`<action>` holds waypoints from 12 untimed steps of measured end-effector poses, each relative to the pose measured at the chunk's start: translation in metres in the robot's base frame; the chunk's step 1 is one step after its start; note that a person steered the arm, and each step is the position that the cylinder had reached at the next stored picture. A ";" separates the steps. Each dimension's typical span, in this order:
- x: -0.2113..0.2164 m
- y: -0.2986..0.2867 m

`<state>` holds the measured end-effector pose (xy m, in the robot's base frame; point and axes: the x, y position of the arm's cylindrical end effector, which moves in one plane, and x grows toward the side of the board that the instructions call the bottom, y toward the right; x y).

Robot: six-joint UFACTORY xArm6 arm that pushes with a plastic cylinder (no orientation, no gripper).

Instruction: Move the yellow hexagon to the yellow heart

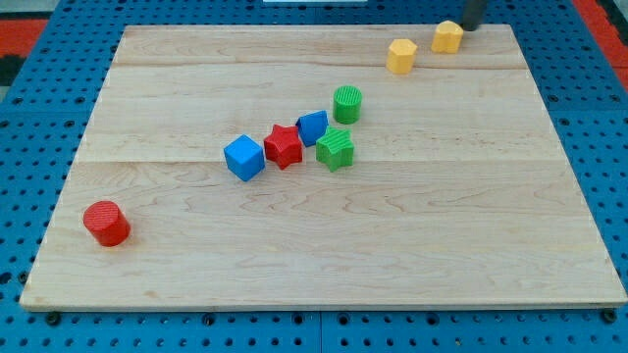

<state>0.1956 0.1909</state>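
Yellow blocks are sitting close together near the far right corner of the wooden board [491, 245]. We are taking the block at the very top edge for the yellow heart [447, 36], and the one just beside it, down toward the view's left, for the yellow hexagon [400, 56], though their shapes are hard to settle at this size; the two are lying near each other without touching. We are resting my tip [469, 27] just beside the heart's right side, at the board's top edge. We are carrying no pincer, only the dark rod, so nothing is being gripped.

Toward the board's middle a cluster is lying: a green cylinder [347, 103], below it a blue block [313, 127] touching a red star [284, 146] and a green star [336, 149], with a blue cube [244, 157] at the cluster's left end. A red cylinder [106, 223] is standing well apart, near the board's left edge toward the near corner.
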 end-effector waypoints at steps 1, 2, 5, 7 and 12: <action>0.076 -0.028; 0.167 -0.039; 0.070 -0.019; 0.036 -0.064; 0.044 -0.088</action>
<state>0.2400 0.1026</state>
